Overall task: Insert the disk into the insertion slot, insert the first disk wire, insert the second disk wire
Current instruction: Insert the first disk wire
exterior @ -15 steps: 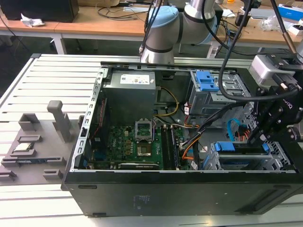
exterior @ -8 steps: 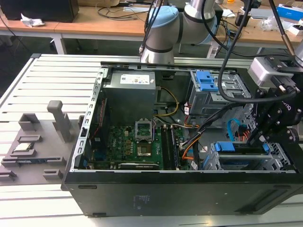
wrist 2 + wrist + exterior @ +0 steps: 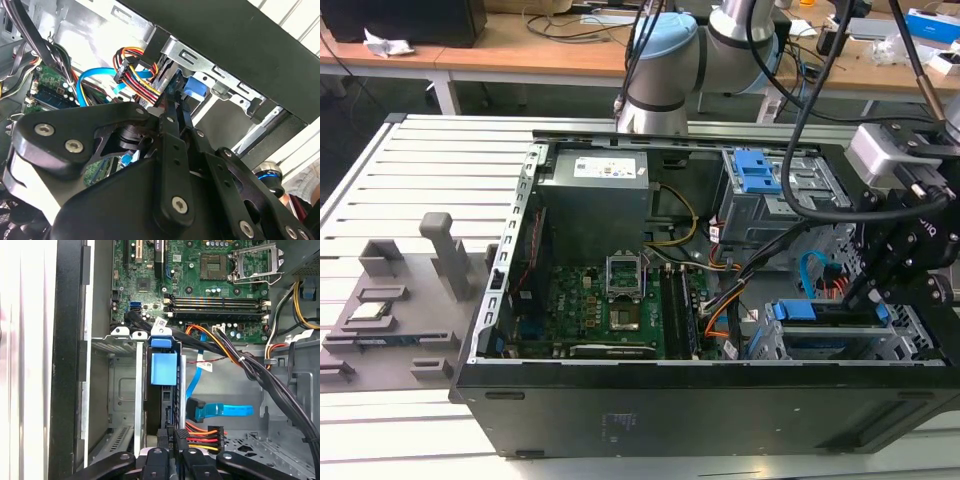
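Note:
The disk [image 3: 163, 367], in its bright blue carrier, sits inside the insertion slot [image 3: 117, 342], a silver perforated cage in the case's front corner; the exterior view shows the disk [image 3: 830, 314] in the cage [image 3: 765, 345]. My gripper [image 3: 172, 437] is at the disk's rear edge, shut on a black connector with red, yellow and orange wires [image 3: 202, 436]. In the second wrist view the gripper [image 3: 177, 107] points at the blue carrier [image 3: 195, 87], beside the coloured wires [image 3: 135, 70]. A blue flat disk wire [image 3: 220, 411] with its connector hangs loose beside the disk.
A thick black cable bundle [image 3: 260, 375] crosses the bay close to my fingers. The motherboard [image 3: 610, 300], the power supply [image 3: 600, 190] and a taller cage with blue latches [image 3: 760, 175] fill the case. The black case wall [image 3: 720, 410] rises beside the slot.

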Controlling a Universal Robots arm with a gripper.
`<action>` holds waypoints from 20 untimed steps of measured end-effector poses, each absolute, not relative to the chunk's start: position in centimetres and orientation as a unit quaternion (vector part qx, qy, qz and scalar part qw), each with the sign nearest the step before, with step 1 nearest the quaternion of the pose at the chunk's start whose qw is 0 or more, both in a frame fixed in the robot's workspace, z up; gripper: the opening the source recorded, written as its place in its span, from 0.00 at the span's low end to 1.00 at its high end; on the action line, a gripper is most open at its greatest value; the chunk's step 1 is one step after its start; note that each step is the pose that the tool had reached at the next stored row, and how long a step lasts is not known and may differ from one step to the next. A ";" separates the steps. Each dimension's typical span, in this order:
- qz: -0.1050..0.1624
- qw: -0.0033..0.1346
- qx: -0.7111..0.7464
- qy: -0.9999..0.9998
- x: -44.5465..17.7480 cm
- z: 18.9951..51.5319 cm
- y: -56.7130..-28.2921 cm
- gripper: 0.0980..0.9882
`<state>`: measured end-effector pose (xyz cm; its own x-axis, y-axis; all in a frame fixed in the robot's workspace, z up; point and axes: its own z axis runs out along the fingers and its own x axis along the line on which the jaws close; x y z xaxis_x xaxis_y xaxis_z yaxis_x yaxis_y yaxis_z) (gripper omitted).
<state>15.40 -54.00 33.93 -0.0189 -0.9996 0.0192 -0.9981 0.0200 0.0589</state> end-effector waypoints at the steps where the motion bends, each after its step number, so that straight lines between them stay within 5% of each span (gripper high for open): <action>1: -0.014 0.028 0.700 -0.714 15.4 33.9 -54.0 0.08; 13: -0.014 0.028 0.700 -0.714 15.5 33.6 -54.0 0.09; 14: -0.014 0.028 0.700 -0.714 15.5 33.8 -54.0 0.17; 17: -0.014 0.028 0.700 -0.714 15.5 35.2 -54.0 0.17; 20: -0.014 0.028 0.700 -0.714 15.5 36.7 -53.7 0.07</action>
<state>15.52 -53.72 36.67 -0.0189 -0.9996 0.0203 -0.9981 0.0200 0.0589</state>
